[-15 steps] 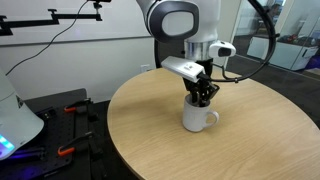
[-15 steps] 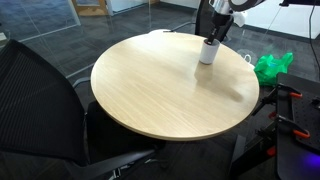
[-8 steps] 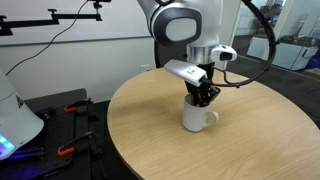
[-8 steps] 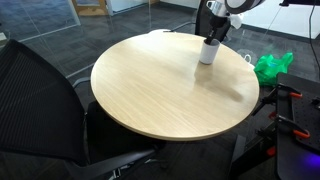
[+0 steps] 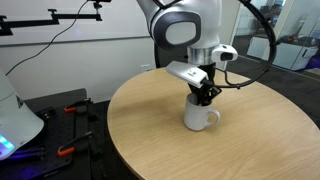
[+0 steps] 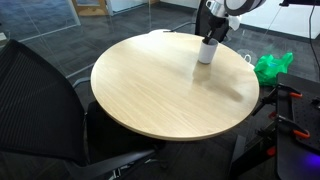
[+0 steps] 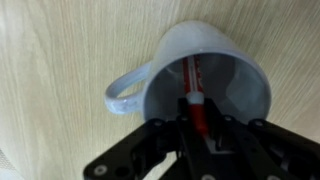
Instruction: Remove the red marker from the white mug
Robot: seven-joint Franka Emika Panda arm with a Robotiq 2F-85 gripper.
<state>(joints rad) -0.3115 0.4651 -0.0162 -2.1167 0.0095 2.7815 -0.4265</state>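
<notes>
The white mug stands upright on the round wooden table; it also shows in the other exterior view near the table's far edge. In the wrist view the mug fills the middle of the frame, handle to the left, with the red marker inside it. My gripper is right over the mug's mouth, its fingers closed on the marker's upper end. In both exterior views the gripper sits at the mug's rim and the marker is hidden.
A black office chair stands close to the table. A green bag lies beside the table. Black equipment and cables sit on the floor beside the table.
The gripper has moved down slightly over the mug. The mug has moved slightly.
</notes>
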